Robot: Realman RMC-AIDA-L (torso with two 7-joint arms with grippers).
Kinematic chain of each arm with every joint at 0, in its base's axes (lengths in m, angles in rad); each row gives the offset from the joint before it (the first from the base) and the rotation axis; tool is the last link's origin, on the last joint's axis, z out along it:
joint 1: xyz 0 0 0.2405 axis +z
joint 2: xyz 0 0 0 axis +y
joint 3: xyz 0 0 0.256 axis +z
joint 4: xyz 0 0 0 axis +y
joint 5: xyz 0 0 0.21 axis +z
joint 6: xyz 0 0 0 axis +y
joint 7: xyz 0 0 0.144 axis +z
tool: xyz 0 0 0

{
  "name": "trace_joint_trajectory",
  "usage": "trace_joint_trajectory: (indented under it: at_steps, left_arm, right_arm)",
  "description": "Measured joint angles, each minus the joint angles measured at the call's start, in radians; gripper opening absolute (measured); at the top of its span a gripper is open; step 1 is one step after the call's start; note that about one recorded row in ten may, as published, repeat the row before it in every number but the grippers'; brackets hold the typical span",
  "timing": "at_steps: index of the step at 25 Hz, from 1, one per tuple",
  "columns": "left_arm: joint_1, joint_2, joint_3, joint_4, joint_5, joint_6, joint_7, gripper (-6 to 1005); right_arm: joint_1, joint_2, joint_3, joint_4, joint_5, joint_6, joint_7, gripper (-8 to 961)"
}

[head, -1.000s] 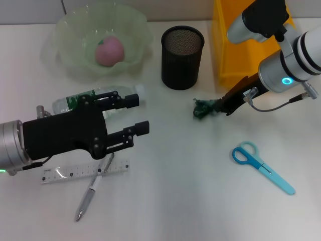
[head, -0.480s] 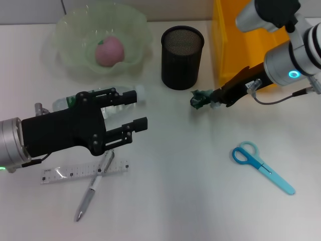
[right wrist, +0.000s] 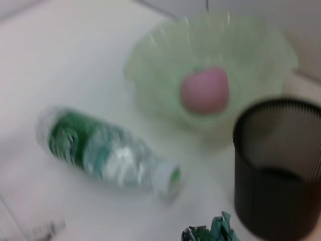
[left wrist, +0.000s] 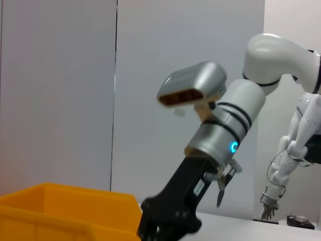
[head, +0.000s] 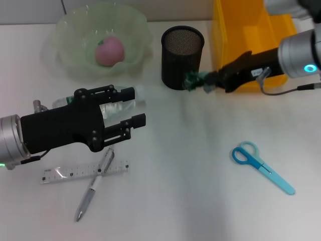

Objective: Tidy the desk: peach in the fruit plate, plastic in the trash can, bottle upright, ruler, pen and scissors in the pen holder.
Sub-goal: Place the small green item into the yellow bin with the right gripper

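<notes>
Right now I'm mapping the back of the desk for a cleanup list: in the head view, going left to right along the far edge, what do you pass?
Fruit plate holding the peach → pen holder → crumpled green plastic held in the right claw → trash can.

A plain grey panelled wall (left wrist: 60,90), divided by a dark vertical seam (left wrist: 115,95), rises behind the white surface (head: 190,201), evenly lit with soft shadows.
</notes>
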Motion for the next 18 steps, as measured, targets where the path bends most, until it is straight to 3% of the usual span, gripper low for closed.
trace_joint_trajectory:
  at_steps: [6,18]
  left_arm:
    - [-0.004,0.002,-0.013,0.0,0.0,-0.006,0.0,578]
    - [-0.008,-0.001,-0.017,0.0,0.0,-0.018,0.0,578]
  right_arm:
    - [-0.102,0.0,0.075,-0.027,0.255,0.002,-0.166,25]
    - [-0.224,-0.001,0.269,-0.016,0.518,-0.004,-0.316,43]
